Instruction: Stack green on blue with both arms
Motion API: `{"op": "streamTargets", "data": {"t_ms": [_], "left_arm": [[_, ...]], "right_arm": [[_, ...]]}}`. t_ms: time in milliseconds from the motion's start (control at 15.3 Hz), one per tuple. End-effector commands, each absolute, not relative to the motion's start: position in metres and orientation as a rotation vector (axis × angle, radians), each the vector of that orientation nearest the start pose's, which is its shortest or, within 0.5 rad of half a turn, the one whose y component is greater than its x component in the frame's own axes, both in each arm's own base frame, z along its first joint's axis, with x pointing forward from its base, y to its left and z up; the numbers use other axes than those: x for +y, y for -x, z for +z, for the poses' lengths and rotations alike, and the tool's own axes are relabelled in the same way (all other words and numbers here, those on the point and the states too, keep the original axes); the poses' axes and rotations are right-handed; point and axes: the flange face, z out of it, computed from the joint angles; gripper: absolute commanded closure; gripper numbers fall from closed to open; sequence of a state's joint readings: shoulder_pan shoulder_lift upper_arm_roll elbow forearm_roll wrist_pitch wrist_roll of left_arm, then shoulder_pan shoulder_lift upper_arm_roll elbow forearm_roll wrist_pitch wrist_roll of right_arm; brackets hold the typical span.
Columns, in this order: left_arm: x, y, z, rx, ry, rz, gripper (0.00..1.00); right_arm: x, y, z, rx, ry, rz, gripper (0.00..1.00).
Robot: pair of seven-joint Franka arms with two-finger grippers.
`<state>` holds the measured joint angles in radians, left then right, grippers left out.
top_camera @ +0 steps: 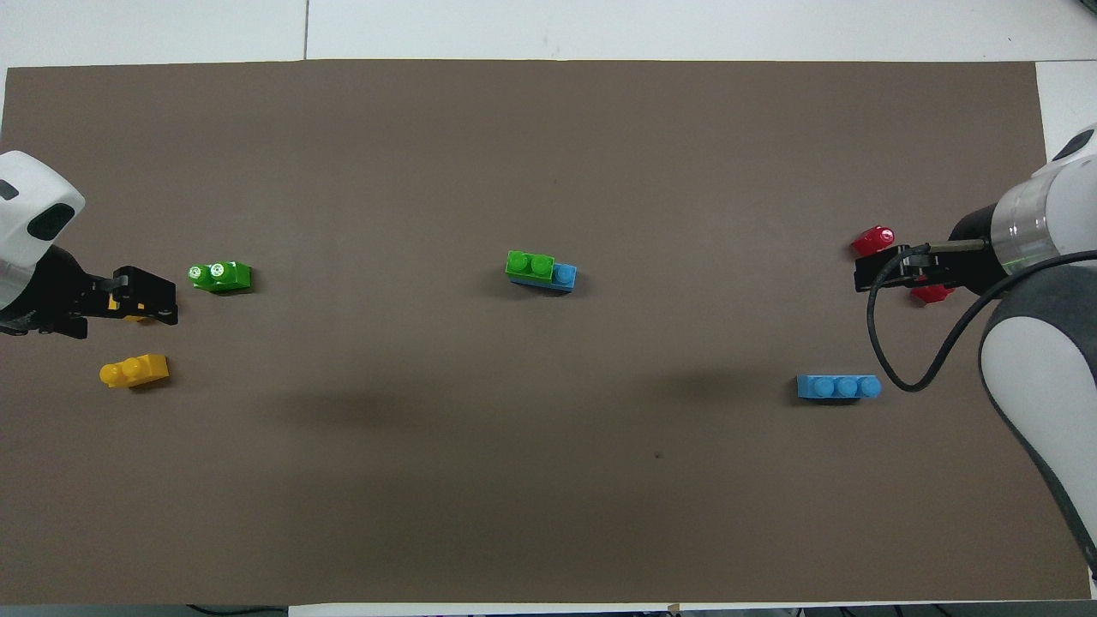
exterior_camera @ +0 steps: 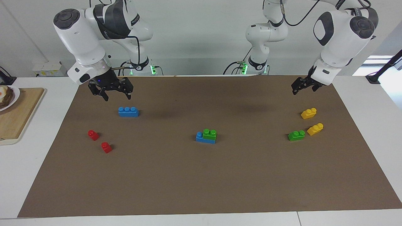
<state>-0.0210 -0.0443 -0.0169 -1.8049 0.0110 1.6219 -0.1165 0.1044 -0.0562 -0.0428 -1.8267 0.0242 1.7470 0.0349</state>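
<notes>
Stack looks done: green brick [exterior_camera: 209, 133] sits on the blue brick [exterior_camera: 205, 138] mid-mat, studs up. It covers two of the blue's three studs; the stud at the right arm's end stays bare. Edges look flush and level in both views, so I judge it seated, though I can't confirm it is pressed home.

Relative to that stack:
- second blue brick [exterior_camera: 128, 111], three studs, lies flat toward the right arm's end, nearer the robots, nothing on it.
- two red bricks [exterior_camera: 93, 135] farther out toward the same end, apart from each other.
- second green brick [exterior_camera: 296, 135] toward the left arm's end, just beside a yellow brick [exterior_camera: 315, 129]; another yellow brick [exterior_camera: 308, 113] nearer the robots.

Right gripper [exterior_camera: 116, 94] hangs above the mat by the spare blue brick, fingers spread, holding nothing. Left gripper [exterior_camera: 304, 88] is up over the mat's edge by the yellow bricks, empty; its fingers stand wide open.

If one stack is the goal, nothing remains but parking the arms. If a second pair is wanted, the spare green and blue are untouched.
</notes>
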Motion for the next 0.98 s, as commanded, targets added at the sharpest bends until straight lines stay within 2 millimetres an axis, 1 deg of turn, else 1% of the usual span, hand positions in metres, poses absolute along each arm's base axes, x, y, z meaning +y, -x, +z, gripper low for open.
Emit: {"op": "streamTargets", "data": {"t_ms": [0, 66, 197, 262, 328, 393, 524, 721, 917], "left_arm": [[-0.019, -0.55, 0.547, -0.107, 3.129, 0.219, 0.0], [-0.02, -0.549, 0.555, -0.102, 3.13, 0.238, 0.0], [-0.028, -0.547, 0.559, -0.08, 3.13, 0.234, 0.0], [-0.029, -0.55, 0.561, -0.077, 3.129, 0.234, 0.0], [-0.03, -0.554, 0.573, -0.075, 3.132, 0.215, 0.0], [-0.03, -0.555, 0.579, -0.07, 3.128, 0.214, 0.0], [-0.03, -0.558, 0.582, -0.034, 3.132, 0.171, 0.0], [-0.029, -0.556, 0.583, -0.031, 3.136, 0.183, 0.0], [-0.026, -0.555, 0.581, -0.041, 3.138, 0.184, 0.0]], "right_arm": [[0.028, -0.536, 0.547, -0.087, 3.162, 0.072, 0.0], [0.028, -0.535, 0.549, -0.091, 3.167, 0.081, 0.0], [0.027, -0.535, 0.552, -0.078, 3.167, 0.079, 0.0], [0.027, -0.536, 0.552, -0.072, 3.169, 0.074, 0.0], [0.026, -0.538, 0.554, -0.067, 3.169, 0.059, 0.0], [0.024, -0.54, 0.557, -0.059, 3.17, 0.045, 0.0], [0.019, -0.541, 0.558, -0.045, 3.171, 0.045, 0.0], [0.016, -0.541, 0.559, -0.042, 3.188, 0.035, 0.0], [0.014, -0.541, 0.568, -0.02, 3.189, 0.005, 0.0]]}}
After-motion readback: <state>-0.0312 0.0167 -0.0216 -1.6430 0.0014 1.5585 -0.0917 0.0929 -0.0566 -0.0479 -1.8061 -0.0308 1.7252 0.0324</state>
